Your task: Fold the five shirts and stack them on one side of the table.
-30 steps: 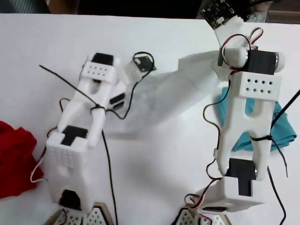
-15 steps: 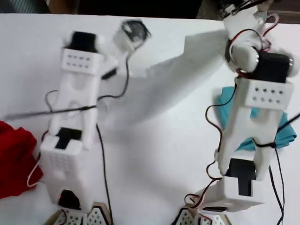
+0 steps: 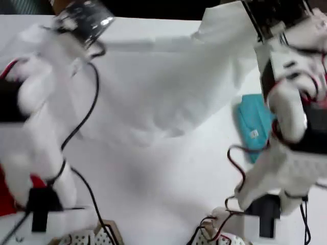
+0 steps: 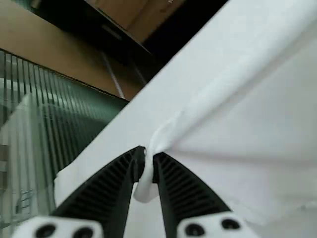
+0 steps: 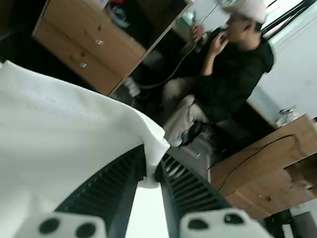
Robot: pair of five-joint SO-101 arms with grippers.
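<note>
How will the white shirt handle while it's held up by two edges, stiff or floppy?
Probably very floppy: the white shirt drapes in soft folds between the two held spots. Likely light, since small pinches carry it. It may slip, as each pair of jaws grips only a thin bunched fold near the fabric's edge.

Both arms rose and swung apart. The left gripper (image 4: pixel 147 166) went toward the tabletop's far left corner, the right gripper (image 5: pixel 151 171) toward the far right corner. The white shirt (image 3: pixel 168 87) was a narrow bunched strip; it is now lifted and stretched wide between them. The teal shirt (image 3: pixel 250 127) is more uncovered, and the red shirt (image 3: pixel 5 196) is mostly hidden by the left arm (image 3: pixel 36 127).
</note>
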